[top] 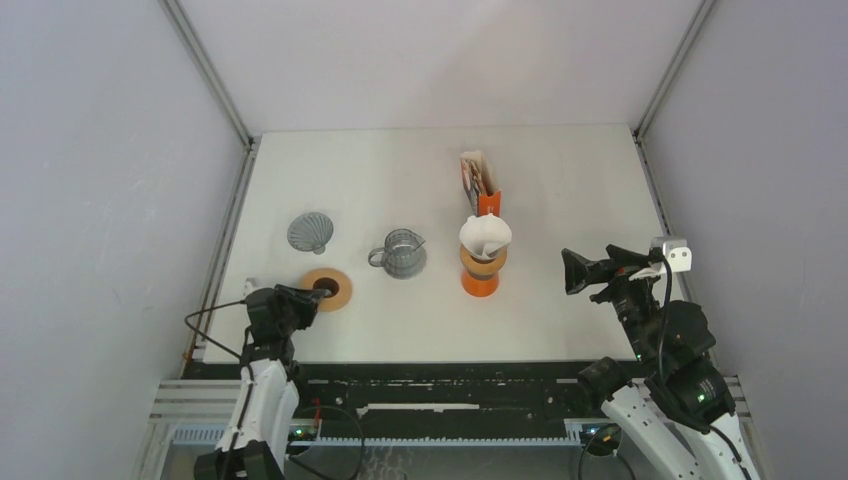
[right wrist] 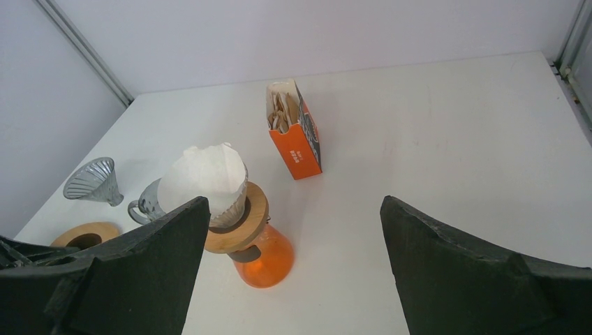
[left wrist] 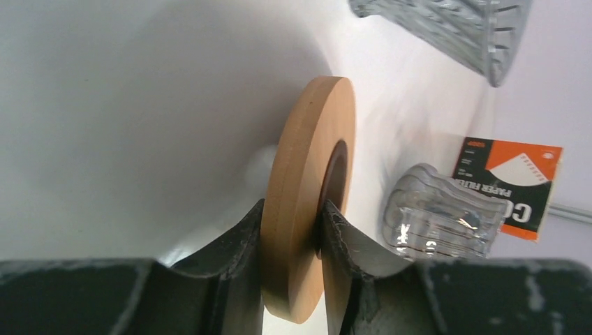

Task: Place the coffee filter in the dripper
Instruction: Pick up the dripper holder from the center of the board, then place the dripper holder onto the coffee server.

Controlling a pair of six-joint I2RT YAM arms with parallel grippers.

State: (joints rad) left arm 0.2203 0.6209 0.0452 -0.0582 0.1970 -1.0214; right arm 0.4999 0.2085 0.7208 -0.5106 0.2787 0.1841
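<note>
A white coffee filter point(top: 485, 235) point(right wrist: 202, 178) sits in the top of a wood-collared holder on an orange carafe point(top: 480, 281) point(right wrist: 267, 259) at mid-table. A grey ribbed dripper point(top: 311, 231) point(right wrist: 92, 180) point(left wrist: 454, 28) stands alone at the left. My left gripper point(top: 322, 291) point(left wrist: 293, 204) is shut on a wooden ring point(top: 341, 293) point(left wrist: 311, 139), one finger outside its rim and one in its hole. My right gripper point(top: 576, 271) point(right wrist: 293, 202) hangs wide open to the right of the carafe, with nothing between its fingers.
A clear glass server point(top: 402, 253) point(left wrist: 440, 216) stands between the grey dripper and the carafe. An orange box of paper filters point(top: 480, 185) point(right wrist: 297, 132) stands behind the carafe. Grey walls close in the table on three sides.
</note>
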